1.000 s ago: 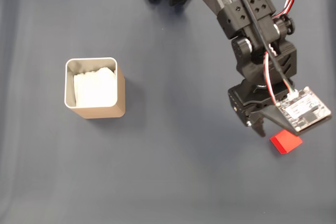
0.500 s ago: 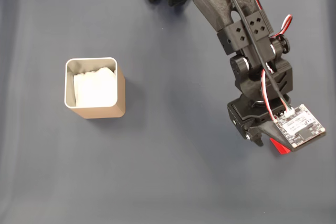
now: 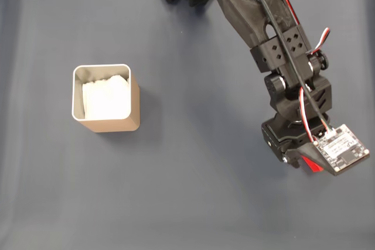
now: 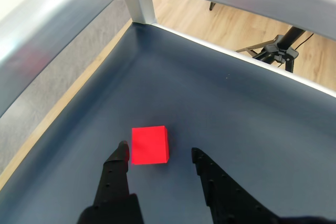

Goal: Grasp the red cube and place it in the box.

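**Change record: arm reach and cube visibility**

Arm (image 3: 275, 33): lower links and wrist shifted down and right in the fixed view across the last second, farther along the tabletop (image 3: 187, 191).

Wrist circuit board (image 3: 343, 149): moved from above the red cube (image 3: 314, 165) to over most of it.

Red cube: formerly a nearly whole face in the fixed view; now a thin sliver at the board's lower left edge (position on the tabletop itself unchanged, as far as can be judged).

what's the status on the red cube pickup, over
Gripper open, low over the dark mat. Small bright red cube between the fingertips, touching the left one, not gripped. Tan square box far left in the fixed view, path clear.
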Robot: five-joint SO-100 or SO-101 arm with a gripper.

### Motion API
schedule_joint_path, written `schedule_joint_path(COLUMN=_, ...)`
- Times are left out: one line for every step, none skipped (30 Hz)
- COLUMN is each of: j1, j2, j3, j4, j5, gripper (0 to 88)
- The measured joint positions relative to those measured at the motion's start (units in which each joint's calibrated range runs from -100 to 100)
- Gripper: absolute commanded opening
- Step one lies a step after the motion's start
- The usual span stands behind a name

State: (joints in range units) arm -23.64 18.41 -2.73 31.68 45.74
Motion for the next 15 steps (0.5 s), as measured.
schedule_joint_path(j1=-0.2, j2=0.4, j3=-0.3, j4=0.0, j5=0.0, gripper=30.8)
schedule_joint_path(j1=-0.2, j2=0.6, j3=-0.5, j4=0.0, j5=0.0, gripper=30.8)
schedule_joint_path(j1=-0.4, j2=0.9, j3=-0.7, j4=0.0, j5=0.0, gripper=30.8)
schedule_joint_path(j1=-0.5, j2=1.2, j3=-0.8, j4=-0.1, j5=0.0, gripper=30.8)
schedule_joint_path(j1=-0.5, j2=1.3, j3=-0.8, j4=-0.2, j5=0.0, gripper=30.8)
schedule_joint_path(j1=-0.5, j2=1.4, j3=-0.8, j4=-0.2, j5=0.0, gripper=30.8)
schedule_joint_path(j1=-0.5, j2=1.6, j3=-0.8, j4=-0.2, j5=0.0, gripper=30.8)
schedule_joint_path(j1=-0.4, j2=1.8, j3=-0.8, j4=-0.3, j5=0.0, gripper=30.8)
schedule_joint_path(j1=-0.5, j2=1.8, j3=-0.8, j4=-0.5, j5=0.0, gripper=30.8)
schedule_joint_path(j1=-0.6, j2=1.9, j3=-0.8, j4=-0.6, j5=0.0, gripper=30.8)
schedule_joint_path(j1=-0.7, j2=1.9, j3=-0.8, j4=-0.8, j5=0.0, gripper=30.8)
schedule_joint_path(j1=-0.7, j2=2.1, j3=-0.8, j4=-1.0, j5=0.0, gripper=30.8)
schedule_joint_path(j1=-0.8, j2=2.2, j3=-0.8, j4=-1.0, j5=0.0, gripper=30.8)
schedule_joint_path(j1=-0.8, j2=2.3, j3=-0.8, j4=-1.1, j5=0.1, gripper=30.8)
schedule_joint_path(j1=-0.8, j2=2.8, j3=-0.8, j4=-1.3, j5=0.2, gripper=30.8)
